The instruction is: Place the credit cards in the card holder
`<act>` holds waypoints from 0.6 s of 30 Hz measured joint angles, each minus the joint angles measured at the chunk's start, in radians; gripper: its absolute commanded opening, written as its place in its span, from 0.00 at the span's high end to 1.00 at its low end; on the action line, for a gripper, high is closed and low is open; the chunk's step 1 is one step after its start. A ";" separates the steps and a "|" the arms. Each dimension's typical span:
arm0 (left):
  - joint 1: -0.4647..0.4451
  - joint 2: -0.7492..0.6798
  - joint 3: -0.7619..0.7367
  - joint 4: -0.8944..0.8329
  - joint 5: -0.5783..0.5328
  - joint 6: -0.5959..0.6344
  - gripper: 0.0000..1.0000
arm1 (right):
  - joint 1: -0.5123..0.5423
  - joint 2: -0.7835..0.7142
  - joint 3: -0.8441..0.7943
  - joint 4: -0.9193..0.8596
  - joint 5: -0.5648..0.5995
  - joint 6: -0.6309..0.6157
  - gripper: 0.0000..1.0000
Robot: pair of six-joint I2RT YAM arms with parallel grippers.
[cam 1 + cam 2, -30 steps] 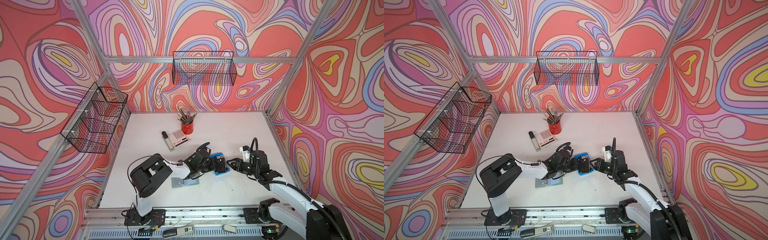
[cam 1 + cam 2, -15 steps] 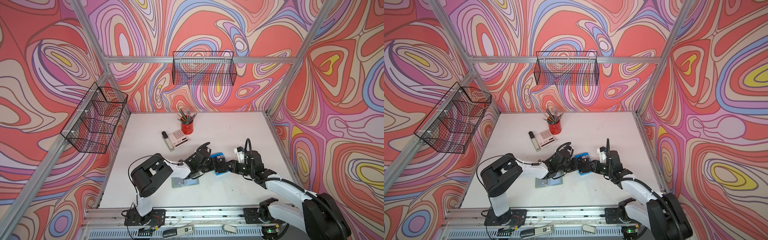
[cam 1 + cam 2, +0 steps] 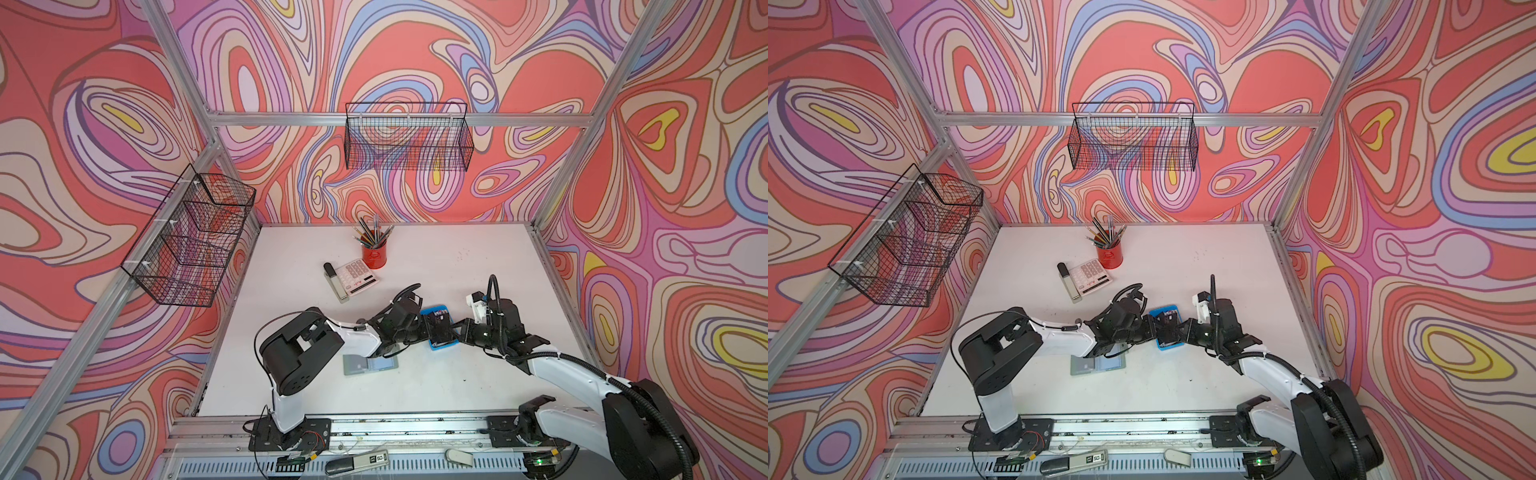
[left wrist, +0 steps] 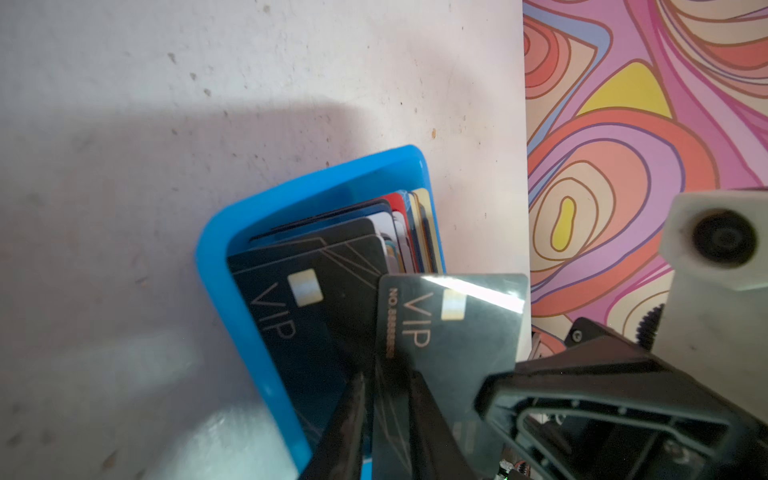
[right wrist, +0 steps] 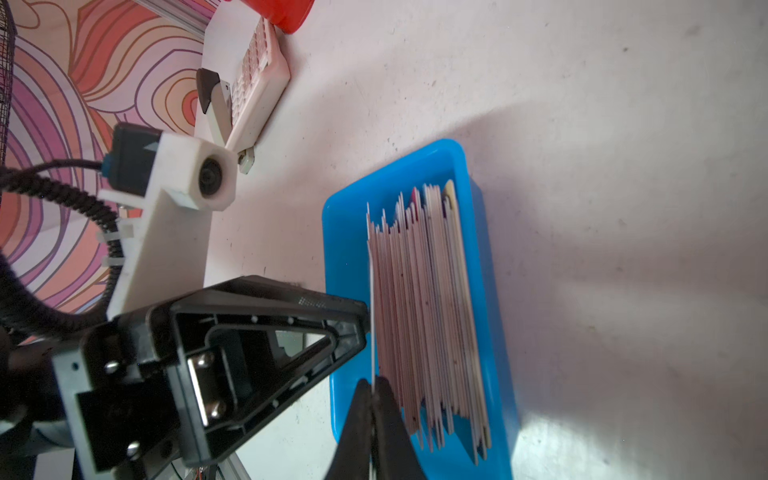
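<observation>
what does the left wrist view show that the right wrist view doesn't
Only the left wrist view: card faces, with VIP lettering and a chip on the raised black card between the left jaws. Only the right wrist view: the calculator, stapler and red cup, and the right jaws shut on that card, seen as a thin edge. Both: the blue tray holding the stack of cards, on the white table.
</observation>
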State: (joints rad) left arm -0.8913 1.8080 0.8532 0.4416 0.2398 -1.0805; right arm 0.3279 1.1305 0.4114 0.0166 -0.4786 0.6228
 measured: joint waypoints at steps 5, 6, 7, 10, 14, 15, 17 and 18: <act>-0.021 -0.311 -0.021 -0.251 -0.137 0.104 0.59 | 0.008 -0.105 0.083 -0.098 0.046 -0.001 1.00; -0.025 -0.392 -0.021 -0.294 -0.166 0.125 0.58 | 0.017 -0.123 0.103 -0.113 0.059 0.000 1.00; -0.028 -0.467 -0.021 -0.337 -0.194 0.145 0.57 | 0.034 -0.142 0.127 -0.128 0.072 0.003 1.00; -0.031 -0.678 -0.025 -0.478 -0.295 0.200 0.54 | 0.125 -0.174 0.183 -0.145 0.124 0.023 1.00; -0.030 -0.911 -0.090 -0.701 -0.443 0.243 0.49 | 0.297 -0.144 0.224 -0.129 0.208 0.060 1.00; -0.030 -0.960 -0.110 -0.746 -0.466 0.248 0.48 | 0.336 -0.127 0.227 -0.119 0.224 0.069 1.00; -0.030 -1.060 -0.165 -0.858 -0.529 0.251 0.45 | 0.423 -0.082 0.227 -0.085 0.266 0.093 1.00; -0.030 -1.101 -0.189 -0.903 -0.557 0.249 0.44 | 0.460 -0.058 0.226 -0.068 0.285 0.104 1.00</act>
State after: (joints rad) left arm -0.9211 0.7067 0.6640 -0.4614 -0.3168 -0.8314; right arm 0.7876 1.0729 0.6376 -0.0513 -0.1932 0.7265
